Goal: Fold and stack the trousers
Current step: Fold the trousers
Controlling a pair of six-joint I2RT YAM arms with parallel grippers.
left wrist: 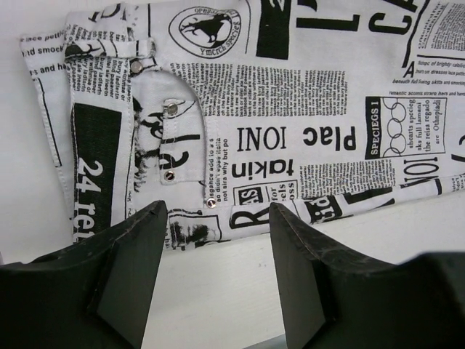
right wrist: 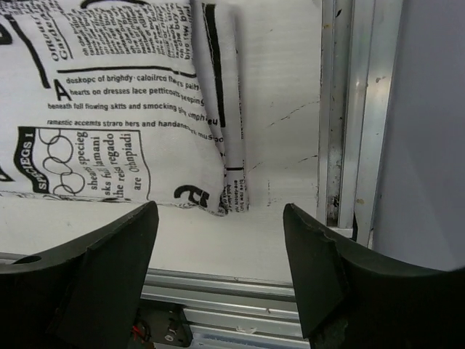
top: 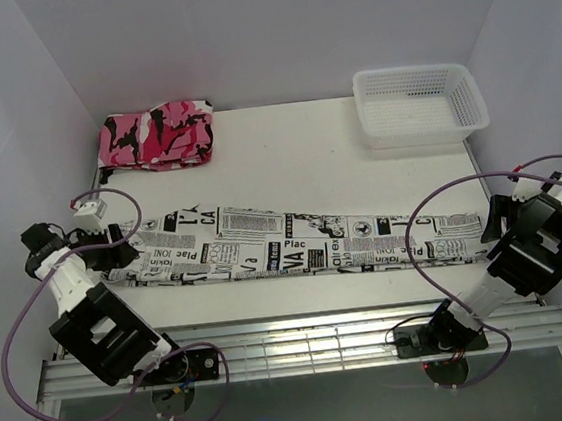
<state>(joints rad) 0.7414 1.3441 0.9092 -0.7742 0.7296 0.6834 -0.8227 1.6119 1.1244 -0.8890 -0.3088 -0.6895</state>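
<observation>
Long white newspaper-print cloth trousers (top: 294, 241) lie stretched flat across the white table (top: 326, 155), waistband end by the left gripper (left wrist: 216, 212), hem end by the right gripper (right wrist: 220, 211); both pincers stand spread wide, gripping nothing

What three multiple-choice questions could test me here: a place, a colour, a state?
1. Where is the white mesh basket? A far right corner; B far left corner; C near edge.
2. The camouflage garment is: A blue and yellow; B pink, black and white; C green and brown.
3. The newspaper-print trousers lie: A in a ball; B inside the basket; C flat in a long strip on the table.
Answers: 1 A, it stands at the back right. 2 B, those patches show. 3 C, they span between the open left gripper and the open right gripper.
</observation>
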